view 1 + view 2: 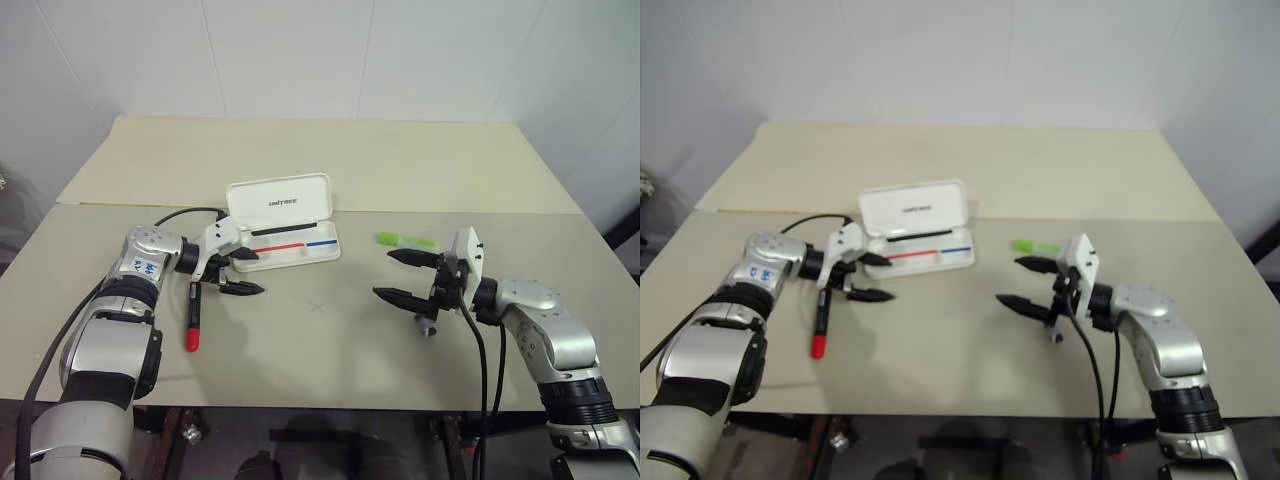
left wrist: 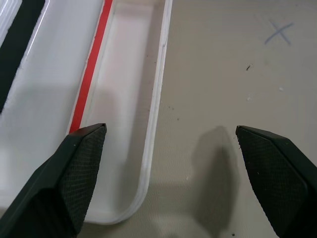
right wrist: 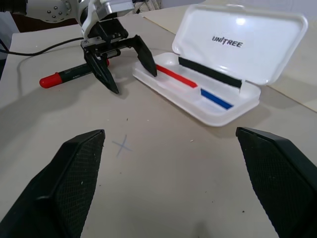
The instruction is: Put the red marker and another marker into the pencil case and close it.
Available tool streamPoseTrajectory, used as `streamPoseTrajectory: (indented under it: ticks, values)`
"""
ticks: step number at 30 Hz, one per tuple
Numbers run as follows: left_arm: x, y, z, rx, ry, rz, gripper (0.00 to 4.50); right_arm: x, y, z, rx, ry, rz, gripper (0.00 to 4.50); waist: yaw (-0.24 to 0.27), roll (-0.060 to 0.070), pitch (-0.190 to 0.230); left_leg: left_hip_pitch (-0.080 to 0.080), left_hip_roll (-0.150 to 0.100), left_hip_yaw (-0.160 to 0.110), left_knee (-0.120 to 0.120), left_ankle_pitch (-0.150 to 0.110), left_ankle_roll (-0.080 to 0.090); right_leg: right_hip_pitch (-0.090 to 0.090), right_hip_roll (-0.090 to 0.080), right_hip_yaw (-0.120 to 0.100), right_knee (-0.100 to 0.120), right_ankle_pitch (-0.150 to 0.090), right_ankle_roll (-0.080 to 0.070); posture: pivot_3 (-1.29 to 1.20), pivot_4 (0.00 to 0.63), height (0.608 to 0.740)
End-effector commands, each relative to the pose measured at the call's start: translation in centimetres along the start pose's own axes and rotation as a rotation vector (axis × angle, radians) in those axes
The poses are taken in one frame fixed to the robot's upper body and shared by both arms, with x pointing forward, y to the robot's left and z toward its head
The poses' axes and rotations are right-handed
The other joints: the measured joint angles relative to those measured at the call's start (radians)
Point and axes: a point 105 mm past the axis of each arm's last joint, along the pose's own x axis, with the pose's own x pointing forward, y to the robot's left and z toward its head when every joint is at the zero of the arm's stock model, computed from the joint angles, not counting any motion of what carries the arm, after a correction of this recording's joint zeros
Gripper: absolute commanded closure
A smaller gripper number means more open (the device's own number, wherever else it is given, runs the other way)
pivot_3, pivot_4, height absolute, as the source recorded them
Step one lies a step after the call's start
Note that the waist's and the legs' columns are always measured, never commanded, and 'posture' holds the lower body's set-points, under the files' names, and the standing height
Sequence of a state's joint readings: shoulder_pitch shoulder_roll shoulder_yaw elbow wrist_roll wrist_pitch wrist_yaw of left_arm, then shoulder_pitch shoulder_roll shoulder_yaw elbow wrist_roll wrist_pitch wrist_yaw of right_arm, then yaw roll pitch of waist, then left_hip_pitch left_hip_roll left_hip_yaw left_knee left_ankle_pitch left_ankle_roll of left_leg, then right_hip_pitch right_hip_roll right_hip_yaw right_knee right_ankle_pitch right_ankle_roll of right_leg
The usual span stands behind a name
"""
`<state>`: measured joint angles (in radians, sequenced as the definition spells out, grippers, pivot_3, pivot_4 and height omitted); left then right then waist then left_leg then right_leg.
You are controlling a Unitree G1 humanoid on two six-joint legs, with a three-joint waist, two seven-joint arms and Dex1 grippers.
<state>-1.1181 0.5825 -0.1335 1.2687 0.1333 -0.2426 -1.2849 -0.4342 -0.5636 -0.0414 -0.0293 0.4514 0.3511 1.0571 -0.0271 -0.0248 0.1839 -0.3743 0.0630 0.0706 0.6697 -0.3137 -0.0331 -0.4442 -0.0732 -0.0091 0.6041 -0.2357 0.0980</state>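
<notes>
The white pencil case (image 1: 300,255) lies open at the table's middle, its lid (image 3: 242,44) raised and red and blue stripes showing inside. The red marker (image 1: 193,318), a dark barrel with a red end, lies on the table left of the case. My left gripper (image 1: 250,272) is open and empty at the tray's near left corner, one finger (image 2: 74,168) over the tray, the other over the table. The light green marker (image 1: 405,241) lies right of the case. My right gripper (image 1: 385,273) hangs open and empty just in front of it.
A small grey stub (image 1: 428,327) lies on the table under my right wrist. A pencilled X (image 3: 122,146) marks the table between the grippers. A black cable (image 1: 185,213) runs from my left wrist. The table's seam (image 1: 450,212) runs behind the case.
</notes>
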Motion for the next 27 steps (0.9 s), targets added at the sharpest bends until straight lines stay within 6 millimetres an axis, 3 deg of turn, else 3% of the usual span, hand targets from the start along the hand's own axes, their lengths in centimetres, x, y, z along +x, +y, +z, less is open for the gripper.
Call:
streamPoseTrajectory:
  ticks: [1,2,5,17,27]
  values:
    - [-0.2,0.1,-0.8,-0.005,0.080,0.003,0.04,0.2,-0.2,1.2,-0.034,-0.035,0.005,0.00,-0.001,0.000,0.000,0.000,0.000,0.000,0.000,0.000,0.000,0.000,0.000,0.000,0.001,0.000,0.000,0.00,0.150,0.740]
    - [-0.1,0.1,-0.8,0.000,0.095,-0.001,0.04,0.3,-0.3,1.2,-0.034,-0.036,0.006,0.00,-0.001,0.000,0.000,0.000,0.000,0.000,0.001,0.000,0.000,0.000,0.000,0.000,0.001,0.000,0.000,0.00,0.150,0.740]
    - [0.0,0.2,-0.9,0.021,0.137,-0.009,0.64,0.5,-0.4,1.3,-0.037,-0.039,0.009,0.00,0.000,0.000,0.000,0.000,0.000,0.000,0.001,0.000,0.000,0.000,0.000,0.000,0.001,0.000,0.000,0.00,0.150,0.740]
    - [-0.2,1.4,0.7,0.103,0.125,0.056,4.49,0.0,-1.3,1.8,-0.059,-0.039,0.001,0.00,0.002,0.000,0.000,0.000,0.000,0.000,0.000,0.000,0.000,0.000,0.000,0.000,0.000,0.000,0.000,0.00,0.150,0.740]
    - [-2.3,1.6,2.9,0.244,0.039,0.058,4.49,-2.4,-2.2,2.4,-0.085,0.030,0.076,0.00,0.002,0.000,0.000,-0.001,0.000,0.000,-0.001,0.000,0.000,0.000,0.000,0.000,-0.002,0.000,0.000,0.00,0.150,0.740]
